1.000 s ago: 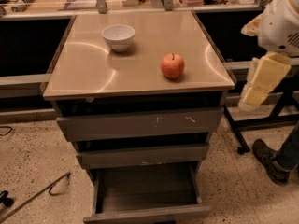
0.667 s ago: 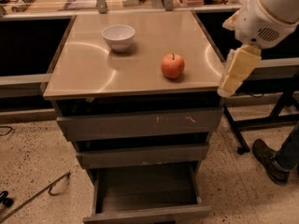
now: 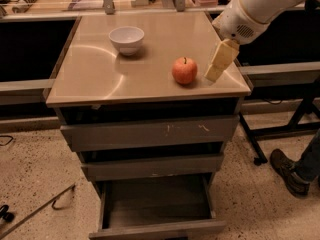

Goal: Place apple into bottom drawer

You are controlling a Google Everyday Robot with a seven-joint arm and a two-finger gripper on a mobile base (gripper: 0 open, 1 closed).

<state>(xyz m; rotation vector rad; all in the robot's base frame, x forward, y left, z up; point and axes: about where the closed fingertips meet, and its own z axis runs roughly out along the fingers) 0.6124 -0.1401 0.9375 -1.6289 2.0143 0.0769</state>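
Claw (image 3: 215,72) hangs low over the right edge of the surface (image 3: 100,79), at three o'clock of the apple (image 3: 184,70), near it but not touching. We can tell it is wide. We judge it sits there to come at the fruit sideways. The white bowl (image 3: 127,38) stands well apart at eleven o'clock, leaving room. At six o'clock, below the front edge, the bottom drawer (image 3: 155,206) is pulled out, open for the drop.
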